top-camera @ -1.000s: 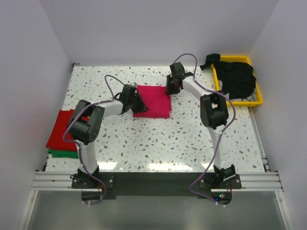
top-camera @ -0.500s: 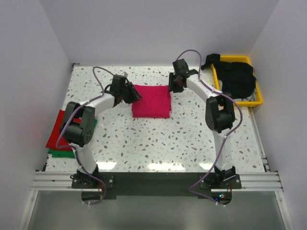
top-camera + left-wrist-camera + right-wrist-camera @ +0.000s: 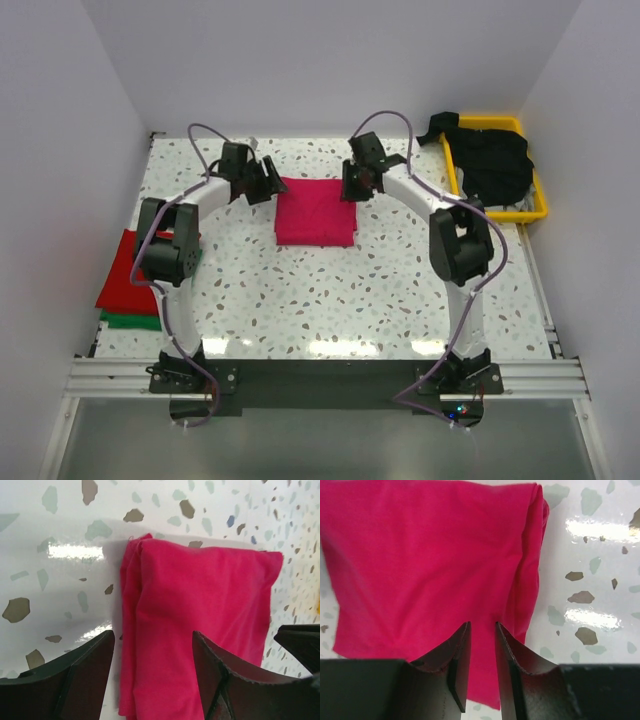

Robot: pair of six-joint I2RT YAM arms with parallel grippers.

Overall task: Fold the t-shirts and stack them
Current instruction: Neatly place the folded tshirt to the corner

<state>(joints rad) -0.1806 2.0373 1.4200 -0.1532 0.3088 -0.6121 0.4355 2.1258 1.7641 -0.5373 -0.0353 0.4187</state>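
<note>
The folded pink shirt (image 3: 316, 212) is lying flat on the far middle of the table (image 3: 330, 290), with bare speckled top stretching out on its near side. The left gripper (image 3: 152, 635) is hanging over its left edge, fingers spread wide and holding nothing. The right gripper (image 3: 481, 626) is hovering at its far right corner, fingers narrowly parted, with flat cloth showing through the gap. A red shirt (image 3: 120, 280) is lying on a green shirt (image 3: 130, 321) at the table's left edge. Black shirts (image 3: 495, 165) are filling the yellow tray (image 3: 500, 122) at the far right.
</note>
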